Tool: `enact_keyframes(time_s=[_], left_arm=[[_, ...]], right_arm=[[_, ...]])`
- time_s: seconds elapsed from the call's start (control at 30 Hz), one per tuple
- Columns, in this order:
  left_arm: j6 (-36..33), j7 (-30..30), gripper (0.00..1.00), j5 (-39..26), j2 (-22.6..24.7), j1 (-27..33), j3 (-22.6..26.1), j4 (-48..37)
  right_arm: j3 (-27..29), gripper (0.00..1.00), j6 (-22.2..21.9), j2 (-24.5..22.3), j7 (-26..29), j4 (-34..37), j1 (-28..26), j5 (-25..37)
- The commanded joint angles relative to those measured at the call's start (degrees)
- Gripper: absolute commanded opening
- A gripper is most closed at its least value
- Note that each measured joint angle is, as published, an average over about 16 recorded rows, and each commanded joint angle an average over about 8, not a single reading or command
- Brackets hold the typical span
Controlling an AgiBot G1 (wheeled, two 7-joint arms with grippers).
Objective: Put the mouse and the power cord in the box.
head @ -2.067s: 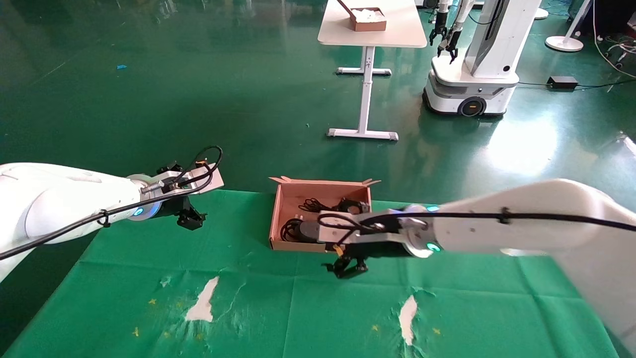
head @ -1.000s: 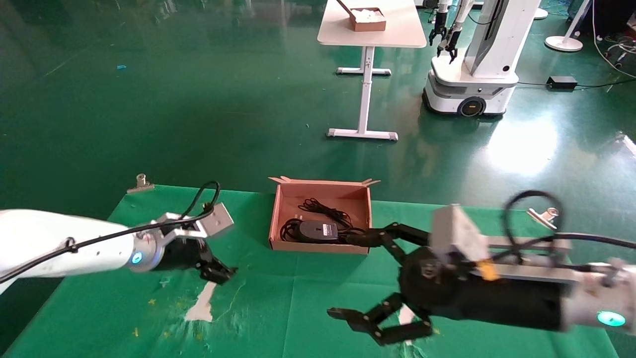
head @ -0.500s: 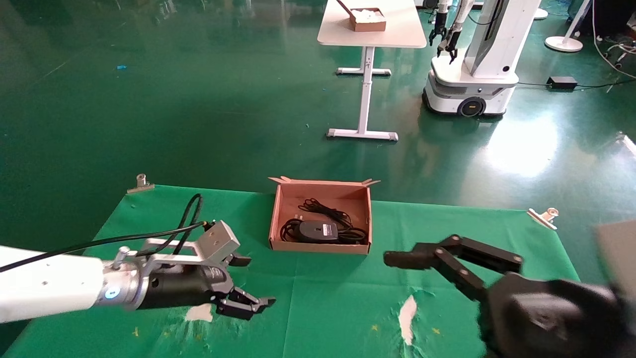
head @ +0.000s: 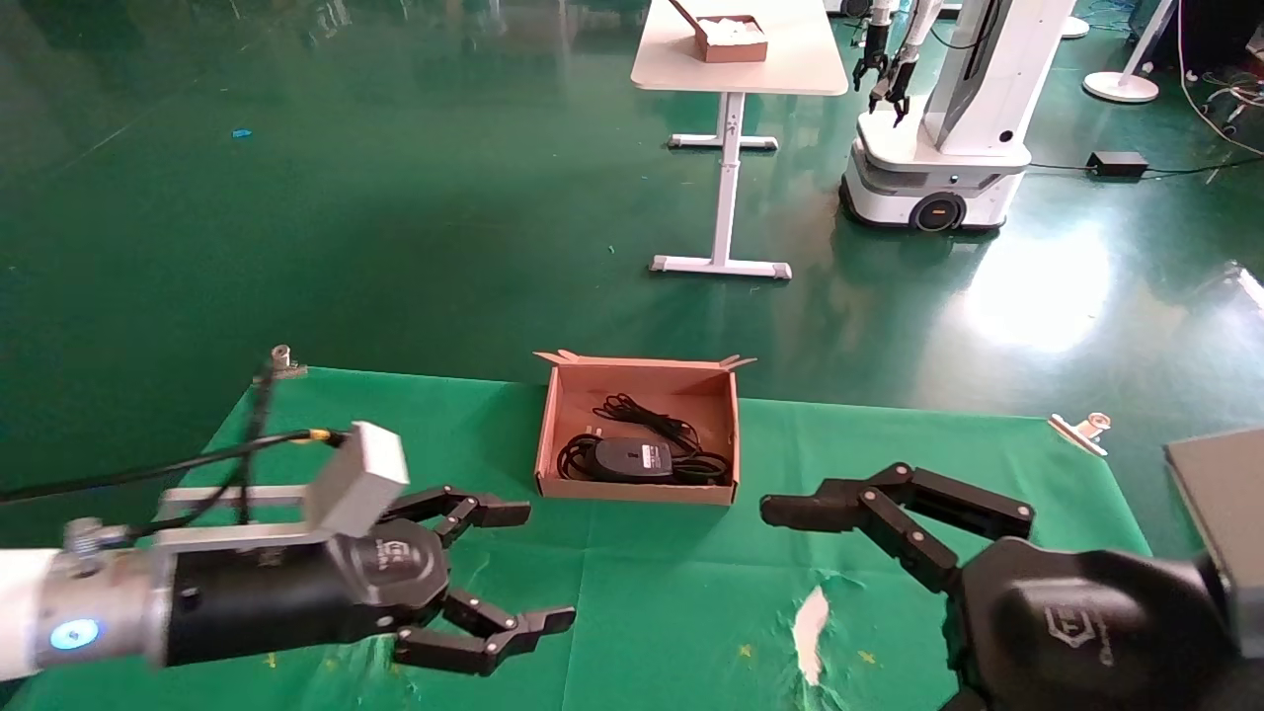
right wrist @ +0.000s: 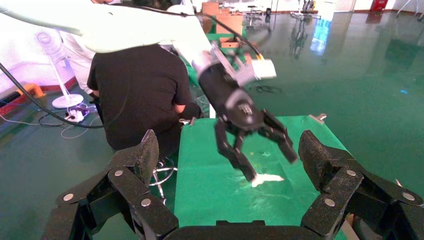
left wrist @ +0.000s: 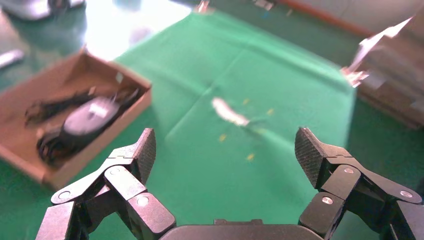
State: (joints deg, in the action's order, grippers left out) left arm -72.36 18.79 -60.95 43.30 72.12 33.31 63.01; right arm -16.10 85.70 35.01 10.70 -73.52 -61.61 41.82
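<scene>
The brown cardboard box (head: pixel 632 491) sits at the far middle of the green cloth. Inside it lies the black mouse (head: pixel 624 459), white label up, with the thick power cord (head: pixel 571 460) looped round it and the thin mouse cable bunched behind. In the left wrist view the box (left wrist: pixel 120 112), mouse (left wrist: pixel 85 117) and cord (left wrist: pixel 47 145) show off to one side. My left gripper (head: pixel 541 565) hovers open and empty over the near left cloth. My right gripper (right wrist: pixel 227 150) is open and empty at the near right, one finger (head: pixel 839 509) pointing toward the box.
White worn patches (head: pixel 810 622) mark the cloth. Metal clips (head: pixel 1081 430) hold its corners. A person in black (right wrist: pixel 140 95) sits beside the table's left end. Far off stand a white table (head: pixel 741 69) and another robot (head: pixel 948 148).
My right gripper has pulled back from the box to the near right, leaving the mouse inside. My left gripper has swung from the back left toward the front and stayed wide open.
</scene>
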Motion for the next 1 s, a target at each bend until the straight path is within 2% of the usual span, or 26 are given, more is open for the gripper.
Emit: enact_keyframes(time_s=[0.03,0.53,0.7,1.0], left_arm=[[-1.7,-1.0,1.0,2.4,-1.1,-1.3,-2.2,1.4],[-13.4,-8.0,1.0,19.2,-8.3,-10.6,-17.4,10.6],[-14.8,-8.6,1.0,21.3,-9.2,-11.7,-19.2,11.7],[-14.0,-8.3,1.0,20.2,-8.7,-11.1,-18.2,11.1]], right_arm=[[0.0,1.0,0.0,0.0,0.0,0.0,0.0,0.0],[0.0,1.0,0.0,-0.1,0.0,0.0,0.0,-0.1],[0.0,1.0,0.1,-0.1,0.0,-0.1,0.1,-0.2],[0.0,1.0,0.0,-0.1,0.0,0.0,0.1,-0.1]])
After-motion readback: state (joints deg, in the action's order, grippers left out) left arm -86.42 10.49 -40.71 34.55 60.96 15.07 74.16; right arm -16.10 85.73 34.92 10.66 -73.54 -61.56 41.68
